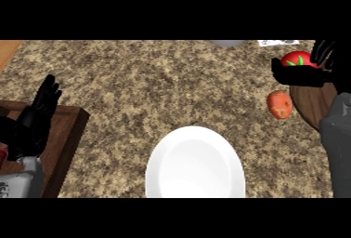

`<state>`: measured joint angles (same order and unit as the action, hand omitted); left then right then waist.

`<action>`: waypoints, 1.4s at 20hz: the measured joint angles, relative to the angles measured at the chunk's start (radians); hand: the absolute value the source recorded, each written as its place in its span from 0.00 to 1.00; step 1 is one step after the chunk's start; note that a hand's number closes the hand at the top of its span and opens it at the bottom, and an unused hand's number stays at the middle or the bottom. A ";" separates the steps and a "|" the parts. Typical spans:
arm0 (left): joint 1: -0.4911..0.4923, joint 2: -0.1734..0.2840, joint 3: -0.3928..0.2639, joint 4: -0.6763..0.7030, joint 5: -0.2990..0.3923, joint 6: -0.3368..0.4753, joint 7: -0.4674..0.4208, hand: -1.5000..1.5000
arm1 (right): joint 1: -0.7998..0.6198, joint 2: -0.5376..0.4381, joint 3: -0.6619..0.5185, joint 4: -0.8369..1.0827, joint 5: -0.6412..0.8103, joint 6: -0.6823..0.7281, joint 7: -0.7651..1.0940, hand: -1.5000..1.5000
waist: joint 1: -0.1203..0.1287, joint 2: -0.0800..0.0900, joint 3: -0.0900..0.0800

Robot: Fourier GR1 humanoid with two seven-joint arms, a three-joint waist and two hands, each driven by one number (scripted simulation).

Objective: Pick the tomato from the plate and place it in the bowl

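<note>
Tomato (297, 59), red with a green calyx, sits at the upper right inside my right hand (302, 74), whose fingers and thumb curl round it above the brown wooden plate (312, 104) at the right edge. An orange, potato-like item (279, 104) lies on the speckled table (158, 88) just beside that plate. The white bowl (195, 165) stands at lower centre, well apart from the tomato. My left hand (37, 116) rests open, fingers up, at the left above a dark wooden board (65, 139).
</note>
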<state>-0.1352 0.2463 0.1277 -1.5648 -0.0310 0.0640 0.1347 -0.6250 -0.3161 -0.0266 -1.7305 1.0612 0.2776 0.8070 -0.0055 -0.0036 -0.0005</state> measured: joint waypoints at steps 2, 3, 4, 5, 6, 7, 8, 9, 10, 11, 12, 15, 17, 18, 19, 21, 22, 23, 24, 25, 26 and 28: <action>0.005 -0.005 -0.003 0.004 -0.006 -0.001 -0.008 0.50 | -0.009 -0.021 -0.045 -0.013 -0.019 0.012 0.000 1.00 | 0.002 0.001 0.000; 0.003 0.000 0.000 -0.001 -0.008 -0.002 0.002 0.50 | 0.010 -0.035 -0.070 -0.033 -0.035 0.016 -0.010 1.00 | 0.001 0.001 0.000; 0.001 0.003 0.004 -0.006 -0.002 -0.008 0.009 0.50 | 0.019 -0.043 -0.092 -0.035 -0.045 0.007 -0.022 1.00 | 0.002 0.001 0.000; -0.012 0.003 0.008 0.008 0.000 -0.011 0.010 0.50 | 0.020 -0.045 -0.109 -0.019 -0.055 -0.007 -0.036 1.00 | 0.003 0.002 0.000; 0.000 0.000 0.003 -0.016 -0.003 -0.010 0.021 0.50 | 0.020 -0.054 -0.135 0.003 -0.070 -0.021 -0.057 1.00 | 0.005 0.002 0.000; -0.003 0.001 0.004 -0.022 -0.003 -0.009 0.028 0.50 | 0.025 -0.060 -0.160 0.032 -0.084 -0.048 -0.085 1.00 | 0.007 0.003 0.000; -0.002 0.002 0.007 -0.021 0.000 -0.013 0.026 0.50 | 0.022 -0.072 -0.187 0.066 -0.105 -0.065 -0.117 1.00 | 0.008 0.004 0.001; -0.003 0.007 0.014 -0.013 0.002 -0.019 0.020 0.50 | 0.022 -0.087 -0.214 0.085 -0.127 -0.071 -0.145 1.00 | 0.008 0.004 0.001; -0.009 0.002 0.010 -0.005 -0.003 -0.016 0.018 0.50 | 0.026 -0.100 -0.235 0.120 -0.140 -0.086 -0.174 1.00 | 0.008 0.004 0.001; -0.016 0.003 0.015 0.008 -0.003 -0.017 0.010 0.50 | 0.035 -0.112 -0.256 0.147 -0.155 -0.102 -0.206 1.00 | 0.007 0.005 0.001; -0.019 0.002 0.016 0.014 -0.004 -0.018 0.006 0.50 | 0.047 -0.115 -0.269 0.184 -0.159 -0.135 -0.245 1.00 | 0.008 0.005 0.001; -0.022 -0.011 0.007 0.007 -0.014 -0.010 0.010 0.50 | 0.037 -0.135 -0.304 0.317 -0.176 -0.210 -0.338 1.00 | 0.012 0.006 0.001; -0.030 0.001 0.020 0.008 -0.004 -0.022 0.018 0.50 | 0.036 -0.157 -0.331 0.413 -0.191 -0.255 -0.412 1.00 | 0.014 0.007 0.001; -0.028 -0.002 0.021 0.013 -0.005 -0.021 0.008 0.50 | 0.019 -0.170 -0.343 0.473 -0.197 -0.277 -0.446 1.00 | 0.016 0.008 0.001; -0.035 -0.003 0.023 0.032 -0.005 -0.023 -0.006 0.50 | 0.012 -0.178 -0.353 0.526 -0.199 -0.304 -0.480 1.00 | 0.017 0.008 0.001; -0.032 -0.004 0.023 0.028 -0.002 -0.029 -0.002 0.50 | -0.009 -0.208 -0.378 0.636 -0.211 -0.347 -0.554 1.00 | 0.020 0.009 0.001; -0.029 -0.001 0.023 0.017 -0.002 -0.032 0.006 0.50 | -0.019 -0.214 -0.384 0.686 -0.215 -0.371 -0.586 1.00 | 0.020 0.009 0.001; -0.032 -0.005 0.022 0.028 -0.005 -0.031 -0.002 0.50 | -0.024 -0.232 -0.397 0.734 -0.224 -0.384 -0.623 1.00 | 0.020 0.009 0.001; -0.033 -0.008 0.020 0.033 -0.010 -0.028 -0.010 0.50 | -0.043 -0.244 -0.405 0.790 -0.226 -0.406 -0.654 1.00 | 0.021 0.010 0.002; -0.035 -0.012 0.019 0.031 -0.010 -0.026 -0.010 0.50 | -0.035 -0.263 -0.391 0.823 -0.201 -0.383 -0.637 1.00 | 0.024 0.011 0.001; -0.032 -0.010 0.019 0.023 -0.009 -0.028 -0.007 0.50 | -0.033 -0.283 -0.388 0.855 -0.188 -0.357 -0.616 1.00 | 0.025 0.011 0.001; -0.032 -0.012 0.015 0.012 -0.013 -0.025 -0.003 0.50 | -0.038 -0.301 -0.398 0.939 -0.181 -0.341 -0.600 0.00 | 0.030 0.012 0.001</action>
<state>-0.1676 0.2341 0.1422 -1.5526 -0.0444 0.0386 0.1317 -0.6633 -0.6170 -0.4241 -0.7912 0.8801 -0.0635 0.2067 0.0241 0.0087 0.0009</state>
